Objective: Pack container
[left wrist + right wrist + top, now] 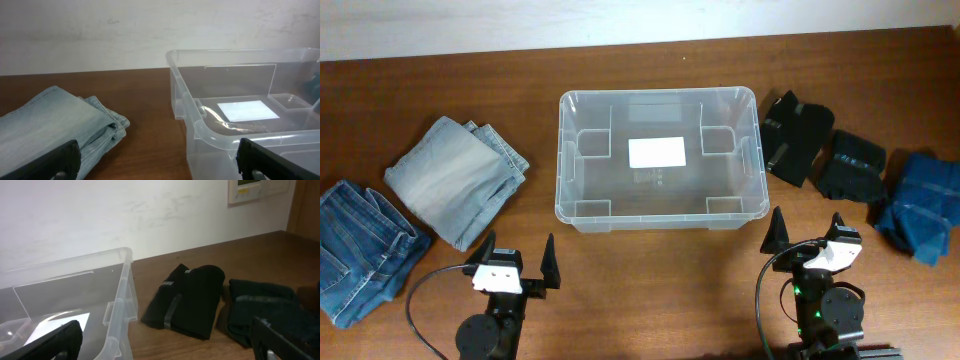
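both jaws spread wide, nothing between them, nothing touched. left gripper (520, 245) sits at the near table edge, left of centre, fingers pointing at the far wall. right gripper (807, 222) is at the near edge on the right, same heading. both are clear of the container (560, 160), each just short of its near wall.

container is at mid table, upright, long side across. clear plastic, rounded corners, rolled rim. white label (656, 151) on its bottom, roughly central. nothing else inside it as far as i can see.

left wrist view: near-left corner of the bin is just ahead of the right-hand finger, folded light-blue jeans (60, 125) ahead of the left-hand finger.

left of the bin, near but not touching: those light-blue jeans, folded, lying at an angle. further left, darker blue jeans (360, 245) at the table edge, touching or just beside the light pair, can't tell which.

right of the bin: a folded black garment (795, 135) just beside the right wall, a second black garment (850, 165) next to it, then a dark blue garment (920, 205) at the far right. the three lie close, edges touching or overlapping.

wooden table (650, 300), pale wall behind.
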`<state>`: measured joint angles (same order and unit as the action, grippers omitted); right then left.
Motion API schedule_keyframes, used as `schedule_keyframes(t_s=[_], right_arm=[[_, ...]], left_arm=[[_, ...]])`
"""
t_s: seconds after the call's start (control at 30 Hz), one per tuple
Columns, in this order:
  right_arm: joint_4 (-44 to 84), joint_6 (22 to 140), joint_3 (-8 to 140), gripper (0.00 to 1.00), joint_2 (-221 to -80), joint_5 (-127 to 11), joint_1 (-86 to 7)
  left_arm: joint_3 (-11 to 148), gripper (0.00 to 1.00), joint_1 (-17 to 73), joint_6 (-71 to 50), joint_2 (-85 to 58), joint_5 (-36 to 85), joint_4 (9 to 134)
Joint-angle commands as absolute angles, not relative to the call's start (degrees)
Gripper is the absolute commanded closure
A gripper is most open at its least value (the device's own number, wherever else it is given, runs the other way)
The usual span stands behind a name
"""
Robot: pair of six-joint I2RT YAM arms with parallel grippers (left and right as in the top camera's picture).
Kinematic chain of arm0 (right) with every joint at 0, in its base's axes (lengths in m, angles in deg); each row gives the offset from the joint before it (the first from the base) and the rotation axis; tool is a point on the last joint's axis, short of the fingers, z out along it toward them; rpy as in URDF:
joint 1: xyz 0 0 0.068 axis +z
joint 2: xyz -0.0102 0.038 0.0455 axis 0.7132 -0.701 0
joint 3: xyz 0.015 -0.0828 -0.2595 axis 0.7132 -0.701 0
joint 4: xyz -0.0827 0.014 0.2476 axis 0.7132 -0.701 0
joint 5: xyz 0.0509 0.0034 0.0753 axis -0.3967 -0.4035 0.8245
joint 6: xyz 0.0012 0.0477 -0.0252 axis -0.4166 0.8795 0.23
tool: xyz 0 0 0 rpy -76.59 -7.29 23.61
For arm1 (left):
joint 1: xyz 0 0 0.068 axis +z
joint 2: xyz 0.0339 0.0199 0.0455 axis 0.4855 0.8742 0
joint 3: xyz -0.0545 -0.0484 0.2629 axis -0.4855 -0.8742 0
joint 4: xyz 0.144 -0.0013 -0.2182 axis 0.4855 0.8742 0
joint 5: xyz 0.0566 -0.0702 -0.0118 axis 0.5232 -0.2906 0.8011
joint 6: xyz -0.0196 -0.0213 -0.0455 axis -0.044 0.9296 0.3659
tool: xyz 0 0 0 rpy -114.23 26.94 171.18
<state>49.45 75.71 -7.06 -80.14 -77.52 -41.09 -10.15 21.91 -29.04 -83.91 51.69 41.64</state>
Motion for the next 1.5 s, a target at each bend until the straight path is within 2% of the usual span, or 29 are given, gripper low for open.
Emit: schedule_keyframes(t_s=[0.0, 0.23, 0.5, 0.6, 0.77, 0.93, 1.23, 1.47], right_arm=[[49.08, 75.29, -7.48, 0.01, -79.62, -76.69, -41.39], [49.98, 75.86, -7.33, 0.01, -79.59, -67.25, -41.39], [44.36, 81.52, 6.42, 0.02, -84.8, -72.23, -41.39], [38.94, 85.87, 15.67, 0.02, -93.17, -75.77, -41.42], [32.58, 85.85, 32.56, 0.01, -112.49, -75.66, -41.46], [26.63, 85.83, 50.62, 0.01, -131.5, -69.5, -42.68], [11.42, 85.83, 76.82, 0.02, -155.09, -43.84, -61.31], [9.32, 85.65, 78.75, 0.02, -162.48, -42.05, -73.35]], left_arm=[[-10.61, 0.01, 22.19, -29.92, -84.41, 52.11, 41.61], [-10.61, 0.0, 22.19, -29.92, -84.41, 52.11, 41.61], [-10.61, 0.0, 22.19, -29.92, -84.41, 52.11, 41.61], [-10.61, 0.0, 22.19, -29.92, -84.41, 52.11, 41.61], [-10.61, 0.01, 22.19, -29.92, -84.41, 52.11, 41.61], [-10.61, 0.0, 22.19, -29.92, -84.41, 52.11, 41.61], [-10.61, 0.0, 22.19, -29.92, -84.41, 52.11, 41.61], [-10.61, 0.01, 22.19, -29.92, -84.41, 52.11, 41.61]])
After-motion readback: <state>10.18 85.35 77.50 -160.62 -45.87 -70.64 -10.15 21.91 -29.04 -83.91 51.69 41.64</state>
